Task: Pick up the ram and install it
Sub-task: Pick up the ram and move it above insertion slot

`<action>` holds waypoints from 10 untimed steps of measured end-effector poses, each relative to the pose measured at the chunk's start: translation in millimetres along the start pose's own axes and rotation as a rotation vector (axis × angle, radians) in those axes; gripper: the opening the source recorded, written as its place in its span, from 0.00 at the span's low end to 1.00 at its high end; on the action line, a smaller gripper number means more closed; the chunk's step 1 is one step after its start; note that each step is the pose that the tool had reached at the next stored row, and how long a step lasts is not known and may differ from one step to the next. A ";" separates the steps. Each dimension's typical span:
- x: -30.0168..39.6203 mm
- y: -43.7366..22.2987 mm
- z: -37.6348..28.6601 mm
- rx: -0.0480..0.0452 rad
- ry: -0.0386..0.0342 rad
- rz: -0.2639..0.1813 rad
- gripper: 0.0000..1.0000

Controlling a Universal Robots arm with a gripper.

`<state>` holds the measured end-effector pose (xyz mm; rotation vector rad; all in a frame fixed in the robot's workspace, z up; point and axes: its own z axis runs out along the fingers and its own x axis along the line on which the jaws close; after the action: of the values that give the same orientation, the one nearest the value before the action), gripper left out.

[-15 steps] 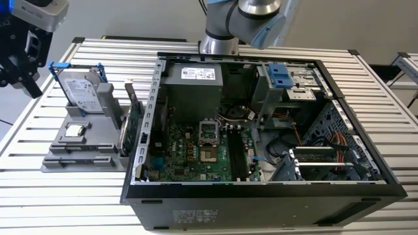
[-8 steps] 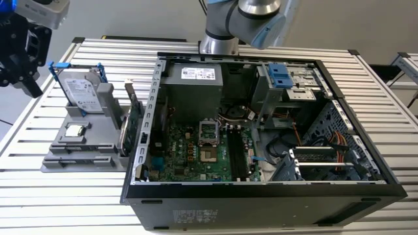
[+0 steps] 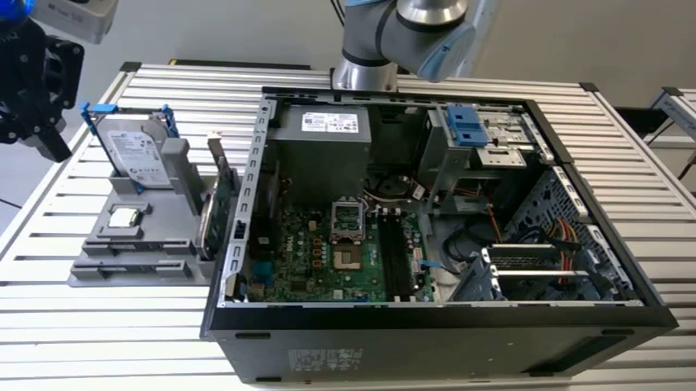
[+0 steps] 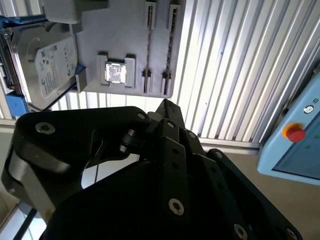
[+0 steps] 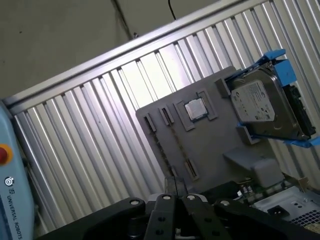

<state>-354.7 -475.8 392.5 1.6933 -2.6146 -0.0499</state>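
Note:
A thin dark strip that I take for the ram [image 4: 148, 40] stands edge-on in one of two long slots of the grey parts fixture [image 4: 125, 30]. It also shows in the first wrist view as the ram [image 5: 177, 147]. My black gripper [image 3: 49, 142] hangs high above the table's edge, at the exterior view's left of the fixture [image 3: 98, 273]. In both wrist views its fingers taper to a point, so the gripper [image 5: 175, 184] is shut with nothing seen in it. The open computer case [image 3: 234, 244] lies on its side with its motherboard [image 3: 326, 252] exposed.
On the fixture also sit a silver hard drive [image 3: 139, 156] in a blue frame, a small square chip [image 3: 124, 217] and a green card [image 3: 226, 204] on edge. A blue pendant with a red button [image 4: 295, 133] lies off the slatted table [image 3: 109, 326].

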 end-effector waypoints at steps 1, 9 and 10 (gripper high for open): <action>-0.1 0.0 0.0 0.0000 0.0003 -0.008 0.00; -1.0 0.4 0.0 0.0004 0.0031 -0.075 0.00; -1.2 0.5 0.0 0.0003 0.0035 -0.084 0.00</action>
<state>-354.7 -474.5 392.5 1.8010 -2.5400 -0.0481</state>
